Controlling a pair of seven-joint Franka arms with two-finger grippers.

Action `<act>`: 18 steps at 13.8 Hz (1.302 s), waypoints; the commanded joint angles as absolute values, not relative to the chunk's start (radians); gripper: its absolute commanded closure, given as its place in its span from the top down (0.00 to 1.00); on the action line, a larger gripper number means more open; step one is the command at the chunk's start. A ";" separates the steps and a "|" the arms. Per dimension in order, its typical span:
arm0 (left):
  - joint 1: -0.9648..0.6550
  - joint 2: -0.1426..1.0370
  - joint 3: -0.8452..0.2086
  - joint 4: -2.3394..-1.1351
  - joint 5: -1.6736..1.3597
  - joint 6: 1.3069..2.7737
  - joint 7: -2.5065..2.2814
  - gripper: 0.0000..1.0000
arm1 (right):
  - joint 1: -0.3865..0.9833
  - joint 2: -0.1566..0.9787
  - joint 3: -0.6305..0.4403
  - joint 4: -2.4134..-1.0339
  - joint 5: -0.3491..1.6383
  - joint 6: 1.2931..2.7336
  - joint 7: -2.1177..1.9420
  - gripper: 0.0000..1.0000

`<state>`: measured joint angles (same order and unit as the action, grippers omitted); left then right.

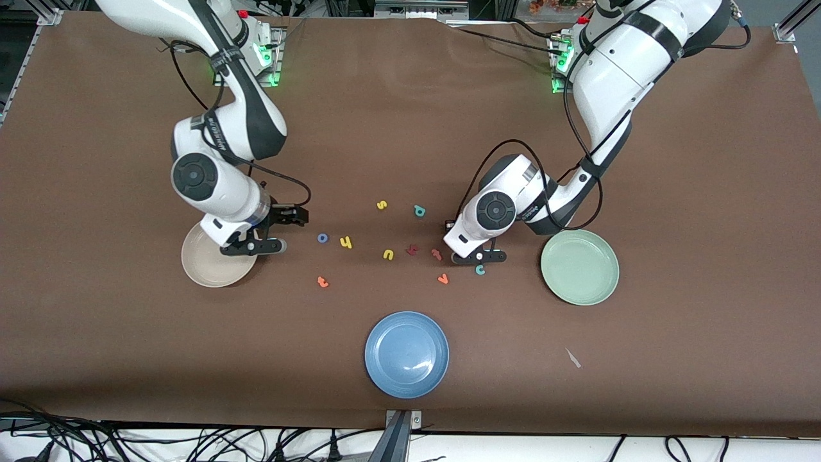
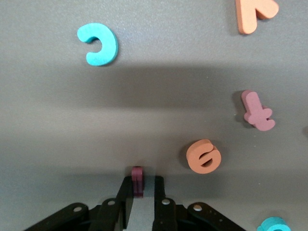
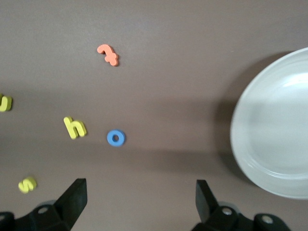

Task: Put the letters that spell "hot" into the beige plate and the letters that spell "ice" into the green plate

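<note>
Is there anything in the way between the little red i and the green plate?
Nothing visible. The left end effector is closing on the dark red i, and only bare tabletop lies between it and the green plate. The teal c sits beside the route, nearer the front camera.

The left arm reaches down from its base toward the middle of the bench, its wrist bent so that the left gripper sits low at the surface, fingers drawn in narrowly around a dark red i. The right arm is folded at the elbow, and the right gripper hangs with fingers spread wide apart.
</note>
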<state>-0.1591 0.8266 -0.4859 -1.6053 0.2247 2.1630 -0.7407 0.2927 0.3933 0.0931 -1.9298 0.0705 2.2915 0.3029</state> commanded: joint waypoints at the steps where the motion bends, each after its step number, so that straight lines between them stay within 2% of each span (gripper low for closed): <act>1: -0.144 0.828 -0.503 -1.615 0.264 2.180 -0.738 0.15 | 0.304 0.360 0.136 -2.086 0.064 2.507 0.406 1.00; 3: -0.140 0.828 -0.502 -1.615 0.264 2.178 -0.738 0.00 | 0.339 0.392 0.137 -2.108 0.064 2.580 0.434 1.00; 5: -0.137 0.822 -0.503 -1.614 0.264 2.169 -0.739 0.00 | 0.359 0.457 0.137 -2.091 0.058 2.623 0.451 0.99; 7: -0.121 0.813 -0.508 -1.605 0.264 2.149 -0.744 0.00 | 0.360 0.476 0.133 -2.089 0.051 2.642 0.445 0.99; 10: -0.074 0.776 -0.538 -1.571 0.264 2.028 -0.732 0.00 | 0.359 0.514 0.130 -2.051 0.013 2.638 0.436 0.99; 13: -0.041 0.735 -0.540 -1.502 0.256 1.880 -0.571 0.00 | 0.356 0.538 0.124 -2.025 -0.058 2.635 0.434 0.95; 18: 0.078 0.654 -0.523 -1.499 0.244 1.816 -0.248 0.00 | 0.359 0.577 0.124 -1.967 -0.106 2.589 0.433 0.92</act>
<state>0.0232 0.6873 -0.5202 -1.4867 0.2297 1.8481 -0.3858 0.3563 0.5528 0.1240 -2.0063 -0.0818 2.6175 0.4308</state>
